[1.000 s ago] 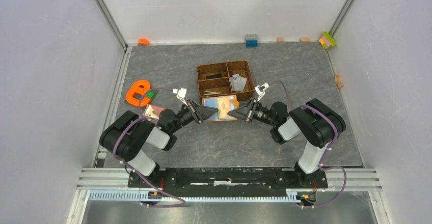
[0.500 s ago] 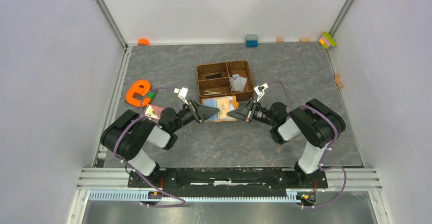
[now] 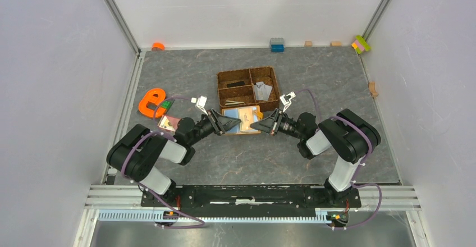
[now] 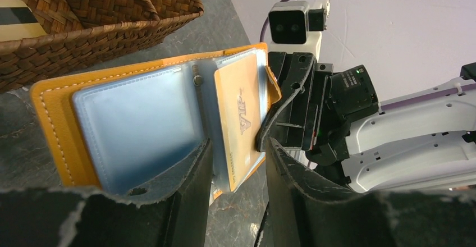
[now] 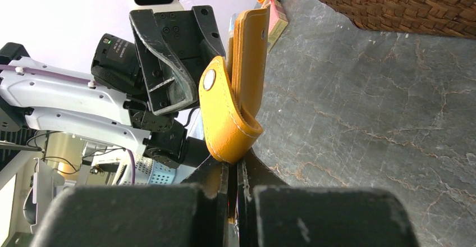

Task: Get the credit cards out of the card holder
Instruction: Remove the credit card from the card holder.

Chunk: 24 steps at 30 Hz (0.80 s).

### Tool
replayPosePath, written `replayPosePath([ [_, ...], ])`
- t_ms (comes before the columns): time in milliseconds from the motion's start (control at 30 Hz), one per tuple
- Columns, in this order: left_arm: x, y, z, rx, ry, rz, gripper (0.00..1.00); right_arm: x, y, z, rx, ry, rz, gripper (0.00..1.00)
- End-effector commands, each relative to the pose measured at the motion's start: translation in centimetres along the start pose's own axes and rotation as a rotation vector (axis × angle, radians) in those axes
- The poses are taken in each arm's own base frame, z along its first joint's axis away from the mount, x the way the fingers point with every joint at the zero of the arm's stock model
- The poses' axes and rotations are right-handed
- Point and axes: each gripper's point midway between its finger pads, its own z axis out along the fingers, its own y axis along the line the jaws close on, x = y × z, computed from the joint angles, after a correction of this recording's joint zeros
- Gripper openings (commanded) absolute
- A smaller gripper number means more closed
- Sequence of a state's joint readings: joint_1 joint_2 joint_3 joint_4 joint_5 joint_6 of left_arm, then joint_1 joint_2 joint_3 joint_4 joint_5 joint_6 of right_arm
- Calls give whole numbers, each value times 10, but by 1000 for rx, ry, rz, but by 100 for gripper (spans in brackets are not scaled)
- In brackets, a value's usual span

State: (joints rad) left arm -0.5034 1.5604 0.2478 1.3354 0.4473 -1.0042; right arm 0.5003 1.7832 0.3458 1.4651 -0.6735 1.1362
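The card holder (image 3: 244,115) is an orange wallet held open and on edge between my two grippers, just in front of the woven tray. In the left wrist view its pale blue-grey lining (image 4: 140,123) faces me, with one beige credit card (image 4: 238,118) in the right-hand slot. My left gripper (image 4: 237,146) is open, its fingers either side of that card's near end and not touching it. My right gripper (image 5: 234,167) is shut on the card holder's edge below the snap tab (image 5: 224,118). It also shows in the top view (image 3: 255,125), facing the left gripper (image 3: 236,122).
The brown woven divided tray (image 3: 219,87) stands just behind the wallet and holds a grey card (image 3: 262,91) and a beige striped card (image 4: 17,25). An orange e-shaped toy (image 3: 150,102) and a green brick (image 3: 166,106) lie at the left. Toy bricks (image 3: 277,45) line the back wall.
The left arm's elbow has shifted slightly left and its gripper has edged a little toward the wallet. The right gripper and the wallet have hardly moved.
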Motion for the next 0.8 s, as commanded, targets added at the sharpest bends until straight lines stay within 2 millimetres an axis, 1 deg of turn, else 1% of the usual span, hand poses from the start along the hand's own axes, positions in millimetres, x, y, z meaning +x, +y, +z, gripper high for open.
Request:
replayPosePath([
  [0,-10,-16,6,76,-17,49,45,-38,91,-6,-357,-168,-322,1],
  [167,-6,-32,8,182,14,30,39,-36,90,-5,-353,-163,-320,1],
  [233,-5,-33,10,190,23,20,32,-36,90,-5,-353,-163,-320,1],
  [300,-6,-34,10,193,21,29,22,-36,89,-5,-349,-160,-318,1],
  [367,-9,-37,7,194,2,46,14,-36,89,-4,-348,-160,-317,1],
  [400,-10,-38,5,193,-9,56,12,-36,89,-4,-347,-160,-318,1],
  [467,-13,-41,1,195,-27,77,12,-36,88,-4,-345,-159,-316,1],
  [533,-13,-46,-1,210,-28,92,14,-35,88,-3,-346,-156,-318,3],
  [667,-11,-49,2,229,-6,90,14,-35,88,-2,-346,-151,-318,5],
  [767,-9,-49,2,231,4,88,6,-34,89,-2,-350,-148,-319,8],
])
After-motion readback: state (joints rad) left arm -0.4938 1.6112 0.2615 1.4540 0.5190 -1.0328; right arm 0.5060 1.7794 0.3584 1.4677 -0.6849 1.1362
